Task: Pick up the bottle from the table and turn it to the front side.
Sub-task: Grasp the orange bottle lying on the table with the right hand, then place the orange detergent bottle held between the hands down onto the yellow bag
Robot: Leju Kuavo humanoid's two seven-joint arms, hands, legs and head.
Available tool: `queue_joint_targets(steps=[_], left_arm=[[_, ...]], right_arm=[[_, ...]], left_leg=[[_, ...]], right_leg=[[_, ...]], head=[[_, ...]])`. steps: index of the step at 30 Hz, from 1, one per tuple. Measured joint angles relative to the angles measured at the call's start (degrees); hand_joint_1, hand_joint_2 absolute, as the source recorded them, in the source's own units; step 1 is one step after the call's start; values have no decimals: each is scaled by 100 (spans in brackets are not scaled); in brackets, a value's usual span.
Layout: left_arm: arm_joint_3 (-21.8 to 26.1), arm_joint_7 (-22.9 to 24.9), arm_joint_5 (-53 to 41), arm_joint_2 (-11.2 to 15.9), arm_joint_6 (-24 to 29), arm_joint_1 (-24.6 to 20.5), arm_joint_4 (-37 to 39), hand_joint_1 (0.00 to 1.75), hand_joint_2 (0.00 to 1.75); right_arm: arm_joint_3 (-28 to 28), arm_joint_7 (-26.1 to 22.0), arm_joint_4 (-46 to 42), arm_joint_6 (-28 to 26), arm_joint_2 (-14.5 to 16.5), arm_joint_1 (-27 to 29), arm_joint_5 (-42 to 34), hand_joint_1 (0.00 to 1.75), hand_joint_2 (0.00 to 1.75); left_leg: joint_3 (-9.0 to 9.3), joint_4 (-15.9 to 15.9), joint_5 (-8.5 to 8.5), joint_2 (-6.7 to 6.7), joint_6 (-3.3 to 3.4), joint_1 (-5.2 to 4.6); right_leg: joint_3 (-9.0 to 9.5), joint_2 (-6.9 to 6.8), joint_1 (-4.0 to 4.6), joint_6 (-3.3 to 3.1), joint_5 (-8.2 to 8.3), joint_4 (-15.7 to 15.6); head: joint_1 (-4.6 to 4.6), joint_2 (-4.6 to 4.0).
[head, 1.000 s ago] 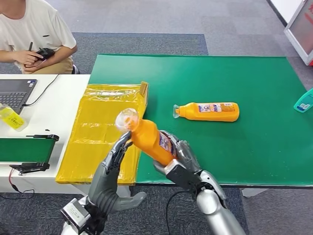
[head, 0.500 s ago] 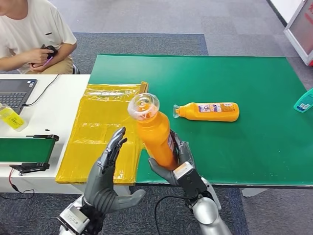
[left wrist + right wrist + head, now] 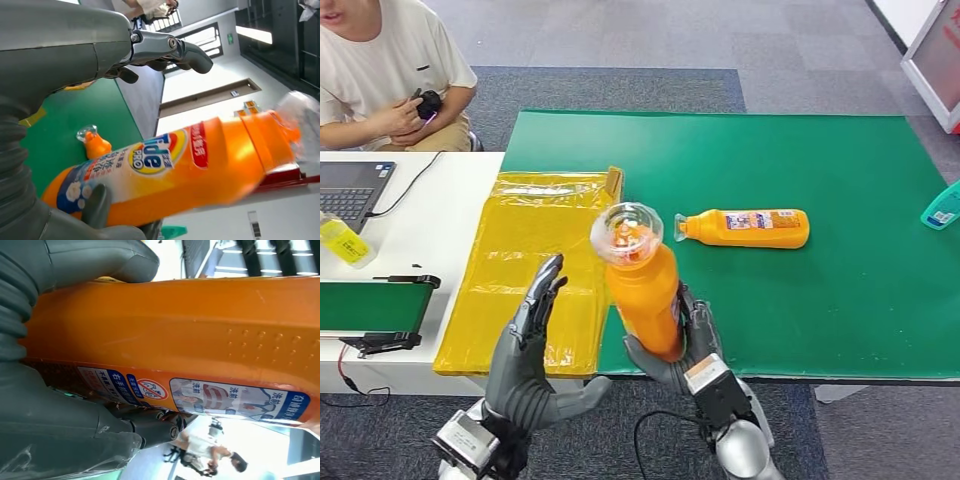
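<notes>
A person (image 3: 376,75) in a pale shirt sat at the far left behind a white desk (image 3: 444,215), holding a small dark device in both hands. On the desk lay a laptop (image 3: 350,188), a small yellow packet (image 3: 343,242) and a green tray (image 3: 373,305) with a dark bar along its top edge. A yellow bag (image 3: 535,260) lay flat across the seam between the desk and the green table (image 3: 773,160).

The left hand (image 3: 527,345) stood raised above the near edge of the bag, released, palm turned toward the bottle and fingers spread; it touched nothing. In the left wrist view its fingers (image 3: 170,50) reached out above the bottle's side without contact, and that side showed a label with a round logo.

Just beside it, the right hand (image 3: 682,345) grasped the bottle (image 3: 644,290), an orange one with a clear cap, around its lower body. The bottle was lifted off the table, close to upright, its cap uppermost and leaning slightly toward the camera. In the right wrist view the thumb (image 3: 102,257) pressed one side of the orange body and the fingers wrapped the other, beside a printed label strip.

Further right a second bottle (image 3: 746,228), also orange, lay on its side on the table, cap pointing toward the bag. A teal object (image 3: 943,208) sat at the table's right edge, partly cut off. A white and red panel (image 3: 935,60) stood in the far right corner.
</notes>
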Motion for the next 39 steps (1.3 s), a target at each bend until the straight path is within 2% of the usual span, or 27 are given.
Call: queue_joint_targets(steps=[6, 16, 21, 26, 31, 39], left_arm=[[20, 35, 172, -20, -27, -10, 16, 0, 175], [-21, 35, 338, -9, -119, -37, 36, 0, 175], [-199, 17, 938, 53, -636, -168, 107, 0, 175], [-623, 8, 1467, 138, -1150, -568, 322, 0, 175], [-900, 68, 1713, 179, -1142, -882, 466, 0, 175], [-1116, 78, 1790, 300, -955, -955, 490, 0, 175]], right_arm=[[317, -328, -360, -290, -20, 248, 441, 175, 175], [516, -398, -554, -478, -85, 264, 681, 175, 175], [672, -408, -551, -811, -128, 196, 1044, 175, 175], [813, -412, -294, -1211, -155, 5, 1301, 175, 175], [865, -472, -51, -1587, -157, -87, 1463, 175, 175], [931, -474, -29, -1845, -226, -67, 1733, 175, 175]], left_leg=[[1, 0, -4, 0, -5, 0], [1, 0, -3, 1, -5, 0], [0, 0, -3, 1, -5, 0], [1, 0, -2, 0, -4, -1], [1, 0, 0, 0, -5, -1], [0, 0, -4, 0, -6, -1]], right_leg=[[-3, 1, 0, -4, -3, 0], [-3, 1, 0, -4, -2, 0], [-3, 1, 0, -4, -3, 0], [0, 0, 0, -3, -1, 0], [0, 1, 0, -1, 2, 0], [-3, 1, 0, -4, -3, 0]], head=[[-1, 0], [-1, 0], [-1, 0], [1, 0], [-1, 0], [0, 0]])
